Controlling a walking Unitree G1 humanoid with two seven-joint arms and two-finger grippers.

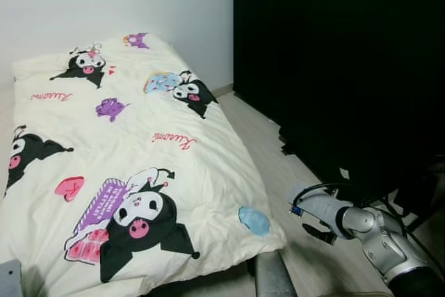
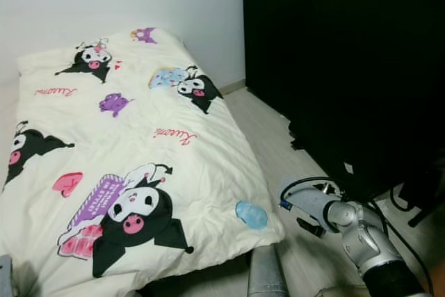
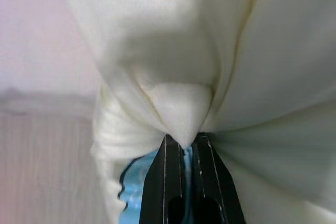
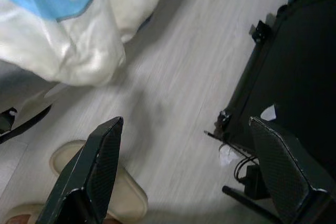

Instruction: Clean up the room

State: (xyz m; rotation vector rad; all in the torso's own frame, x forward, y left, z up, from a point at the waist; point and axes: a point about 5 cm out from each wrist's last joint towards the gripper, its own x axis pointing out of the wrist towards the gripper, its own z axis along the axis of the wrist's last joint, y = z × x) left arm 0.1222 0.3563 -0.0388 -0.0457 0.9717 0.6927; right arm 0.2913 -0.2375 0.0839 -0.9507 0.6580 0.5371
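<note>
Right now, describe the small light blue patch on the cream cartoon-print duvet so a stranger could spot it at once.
Start from the cream duvet with black cartoon characters spread beside the tall black cabinet. Follow it to its near corner on the cabinet side, above the pale wood floor. There sits the light blue patch, white-lettered and rounded, with no black figure attached, unlike the other blue print farther up.

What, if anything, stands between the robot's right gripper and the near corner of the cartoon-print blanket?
Nothing visible does. The right gripper hangs open above bare wood floor, and the blanket corner lies just beyond its fingers. A beige slipper sits on the floor beneath, not in the path. The left gripper is shut on the blanket.
</note>
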